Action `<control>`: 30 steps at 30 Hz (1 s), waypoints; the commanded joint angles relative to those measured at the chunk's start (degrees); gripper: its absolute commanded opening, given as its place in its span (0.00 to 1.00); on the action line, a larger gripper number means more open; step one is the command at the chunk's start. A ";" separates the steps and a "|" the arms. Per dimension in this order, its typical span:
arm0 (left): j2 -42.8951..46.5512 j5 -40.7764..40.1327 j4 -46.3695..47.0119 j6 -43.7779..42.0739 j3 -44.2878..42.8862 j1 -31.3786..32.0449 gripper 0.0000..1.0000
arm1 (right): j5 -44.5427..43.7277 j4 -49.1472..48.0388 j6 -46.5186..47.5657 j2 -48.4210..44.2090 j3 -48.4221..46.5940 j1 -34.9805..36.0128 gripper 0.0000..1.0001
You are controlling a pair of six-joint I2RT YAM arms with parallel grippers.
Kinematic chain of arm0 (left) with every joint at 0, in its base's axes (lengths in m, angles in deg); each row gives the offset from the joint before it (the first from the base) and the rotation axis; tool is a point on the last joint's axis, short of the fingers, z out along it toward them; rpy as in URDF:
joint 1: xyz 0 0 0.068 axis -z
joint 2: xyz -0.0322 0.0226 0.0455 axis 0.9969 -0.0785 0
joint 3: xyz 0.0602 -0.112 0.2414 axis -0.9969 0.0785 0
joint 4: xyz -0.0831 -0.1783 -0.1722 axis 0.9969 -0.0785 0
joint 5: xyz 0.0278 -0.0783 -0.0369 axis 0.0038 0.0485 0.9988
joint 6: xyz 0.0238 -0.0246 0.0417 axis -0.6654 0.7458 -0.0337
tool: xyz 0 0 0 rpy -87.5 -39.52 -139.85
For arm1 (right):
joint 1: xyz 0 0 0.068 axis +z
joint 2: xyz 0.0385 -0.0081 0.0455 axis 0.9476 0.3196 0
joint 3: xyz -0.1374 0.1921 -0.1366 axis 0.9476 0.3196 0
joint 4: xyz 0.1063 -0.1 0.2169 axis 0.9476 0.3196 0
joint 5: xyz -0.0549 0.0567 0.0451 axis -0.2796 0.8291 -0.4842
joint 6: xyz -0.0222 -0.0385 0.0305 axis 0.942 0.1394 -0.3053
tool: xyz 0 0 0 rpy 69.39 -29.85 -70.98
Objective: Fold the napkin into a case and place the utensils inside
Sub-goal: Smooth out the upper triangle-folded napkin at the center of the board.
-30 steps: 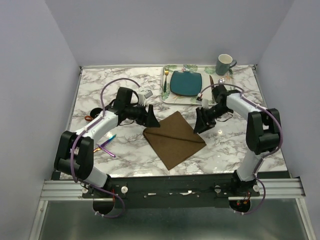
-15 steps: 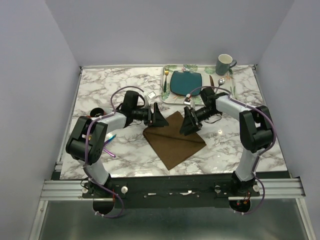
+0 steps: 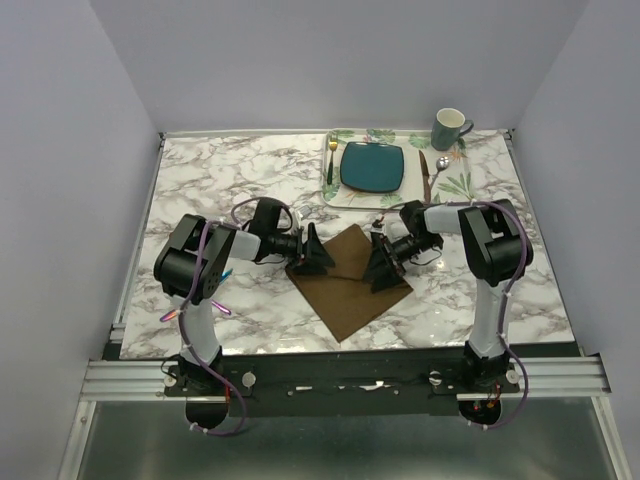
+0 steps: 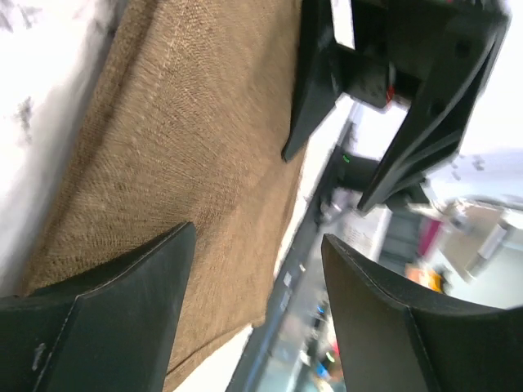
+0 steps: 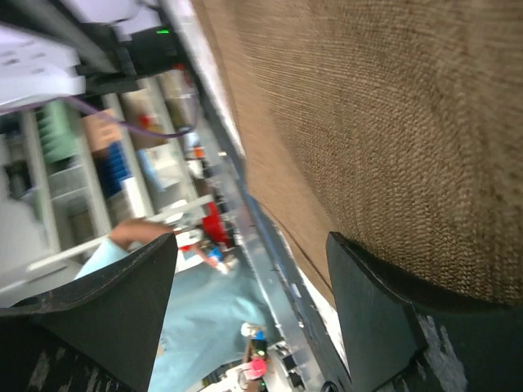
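Left gripper (image 3: 320, 260) and right gripper (image 3: 379, 270) face each other, spread wide at opposite edges of the folded napkin (image 3: 348, 288).
The dark brown napkin lies on the marble table (image 3: 240, 170), just in front of the leaf-printed placemat (image 3: 452, 185) that carries the teal plate (image 3: 372, 166). Both wrist views show each gripper's fingers far apart with the brown weave beneath and nothing clamped; whether the tips touch the cloth is unclear. The iridescent utensils (image 3: 221, 308) lie on the table's left side, well apart from the napkin and partly hidden by the left arm.
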 commanded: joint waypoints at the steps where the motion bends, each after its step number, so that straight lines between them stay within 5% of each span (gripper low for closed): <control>1: -4.80 0.28 -1.48 -2.31 2.32 -1.52 0.79 | 1.52 -0.78 3.01 4.36 2.23 -2.53 0.82; 6: -3.94 1.68 -1.39 -2.93 4.34 -2.06 0.79 | 1.69 1.04 4.86 4.72 3.11 -3.06 0.82; 15: 11.19 4.59 1.76 -1.44 2.59 3.56 0.80 | 9.51 1.95 2.67 -10.31 3.46 -2.54 0.86; 20: 7.07 1.07 10.63 5.76 0.92 11.30 0.79 | 6.62 0.97 2.05 -9.27 4.08 -2.54 0.86; 30: -9.36 -3.51 30.56 22.27 2.93 13.24 0.79 | -0.24 0.53 5.12 -1.26 5.40 -3.59 0.86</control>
